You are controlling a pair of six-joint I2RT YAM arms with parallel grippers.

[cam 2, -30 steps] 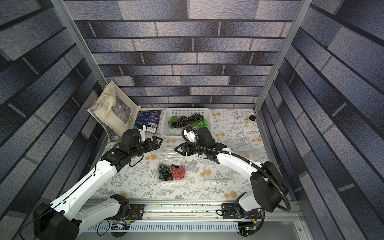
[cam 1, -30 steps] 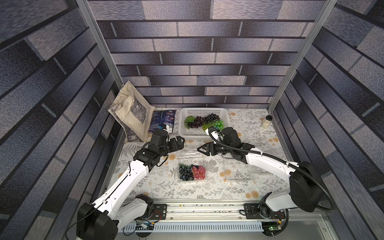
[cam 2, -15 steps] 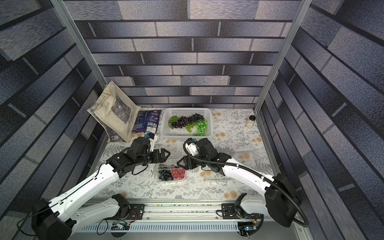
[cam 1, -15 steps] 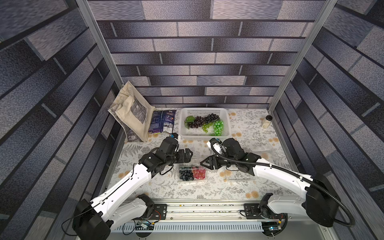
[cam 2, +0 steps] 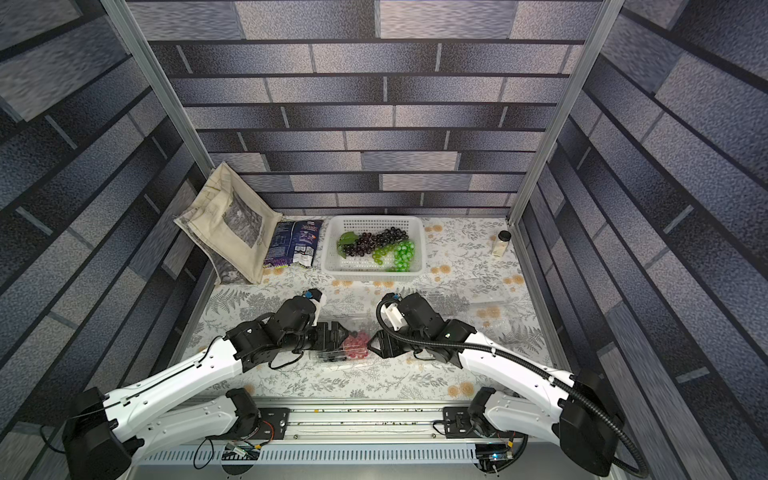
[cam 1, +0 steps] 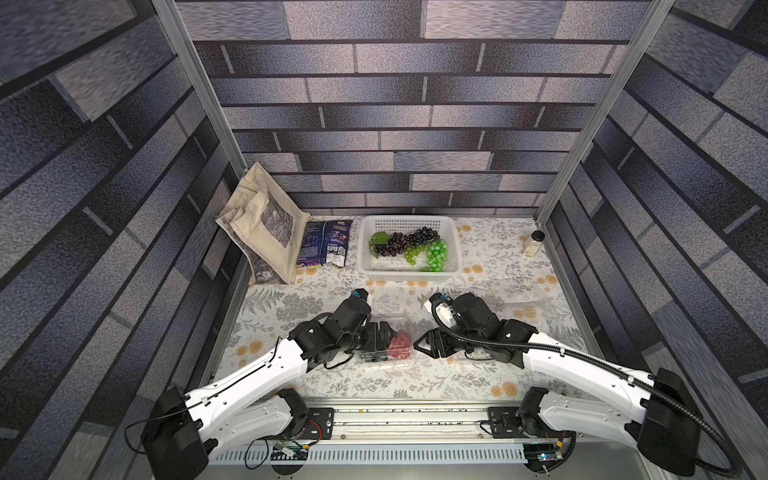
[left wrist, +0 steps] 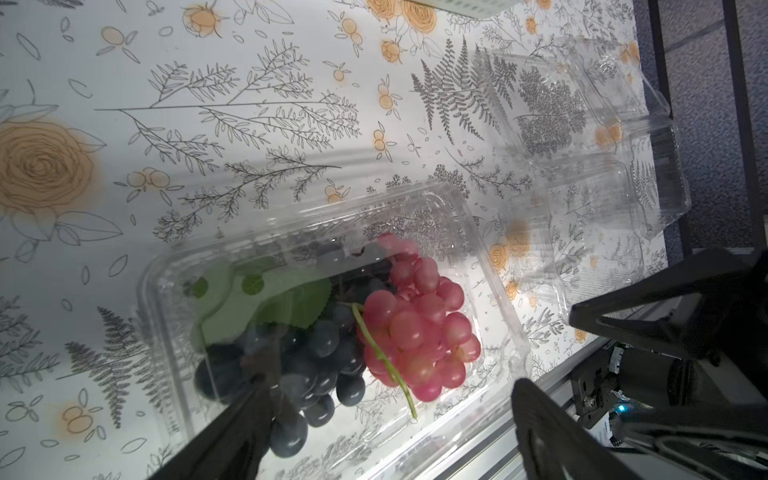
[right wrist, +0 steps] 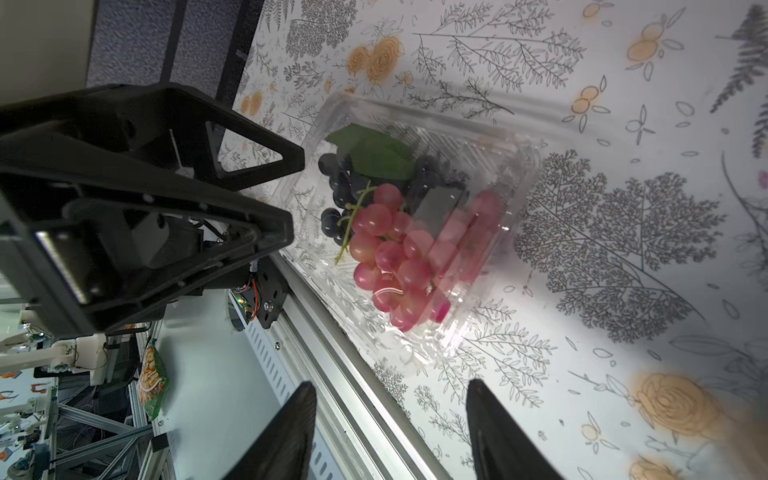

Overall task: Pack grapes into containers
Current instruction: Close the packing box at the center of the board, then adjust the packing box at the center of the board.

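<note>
Punnet (left wrist: 494, 291) mid-frame looks light, flimsy, slippery: grip its rim gently. Left hand (right wrist: 295, 193), right hand (right wrist: 390, 386) both spread.

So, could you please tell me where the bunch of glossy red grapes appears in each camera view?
Both top views: the bunch of glossy red grapes lies mid-table, near the front aluminium rail.
Left wrist: near the middle, beside the dark purple grapes.
Right wrist: near the middle, beside the same dark grapes.
Shared landmark: the clear plastic clamshell container holding them.
</note>
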